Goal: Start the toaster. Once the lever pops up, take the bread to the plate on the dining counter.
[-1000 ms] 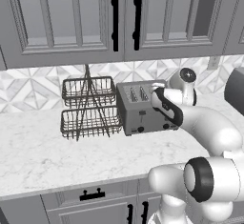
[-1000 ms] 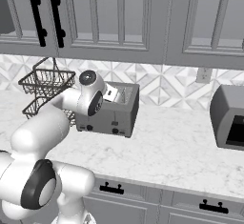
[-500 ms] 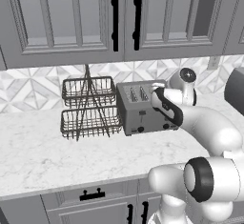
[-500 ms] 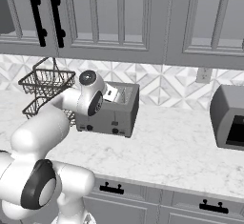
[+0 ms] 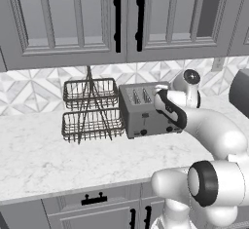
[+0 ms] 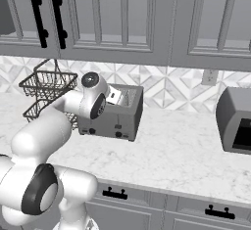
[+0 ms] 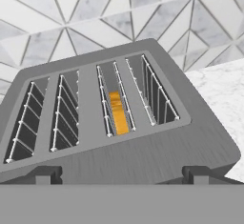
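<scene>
Hand view: gripper point(image 7: 122, 176) points down over toaster point(image 7: 114, 123) holding bread point(image 7: 117, 112).

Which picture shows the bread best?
The hand view: the bread sits low in one slot of the toaster, seen from above. The two base views show the toaster's outside; the bread cannot be made out there.

The toaster point(image 7: 119, 123), a boxy grey brushed-metal unit with four top slots, stood upright on the counter against the tiled wall, its front levers and small black knobs facing out. The bread point(image 7: 117, 112), a golden-orange slice, sat down inside the third slot from the left.
</scene>
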You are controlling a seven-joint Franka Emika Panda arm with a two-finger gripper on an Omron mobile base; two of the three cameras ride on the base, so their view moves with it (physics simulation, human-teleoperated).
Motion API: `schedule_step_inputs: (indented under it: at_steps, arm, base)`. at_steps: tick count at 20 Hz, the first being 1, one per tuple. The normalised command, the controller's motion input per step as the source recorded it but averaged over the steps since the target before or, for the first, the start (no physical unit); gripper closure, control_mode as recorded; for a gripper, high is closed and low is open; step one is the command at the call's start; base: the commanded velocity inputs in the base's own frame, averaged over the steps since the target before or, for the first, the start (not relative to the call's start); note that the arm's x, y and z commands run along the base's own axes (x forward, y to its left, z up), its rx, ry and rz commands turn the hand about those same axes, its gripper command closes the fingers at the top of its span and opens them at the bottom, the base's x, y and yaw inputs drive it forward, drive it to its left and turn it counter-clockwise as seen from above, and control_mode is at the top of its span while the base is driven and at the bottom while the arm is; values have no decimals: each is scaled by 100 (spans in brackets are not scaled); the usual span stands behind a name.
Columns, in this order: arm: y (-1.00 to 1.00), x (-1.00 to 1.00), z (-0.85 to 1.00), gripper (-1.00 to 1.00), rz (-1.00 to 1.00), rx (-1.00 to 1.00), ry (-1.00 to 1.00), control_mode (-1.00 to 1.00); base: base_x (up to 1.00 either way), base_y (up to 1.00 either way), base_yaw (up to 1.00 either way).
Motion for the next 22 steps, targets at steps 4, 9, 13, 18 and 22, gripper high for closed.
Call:
schedule_step_inputs:
  at_steps: [4, 9, 13, 18, 22]
  arm:
    - [0, 0, 0, -100, 0, 0, 0, -100]
    - [0, 0, 0, -100, 0, 0, 0, -100]
    - [0, 0, 0, -100, 0, 0, 0, -100]
    - [0, 0, 0, -100, 0, 0, 0, -100]
    - [0, 0, 0, -100, 0, 0, 0, -100]
  base:
    - [0, 0, 0]
    - [0, 0, 0]
    - [0, 0, 0]
    - [0, 0, 0]
    - [0, 0, 0]
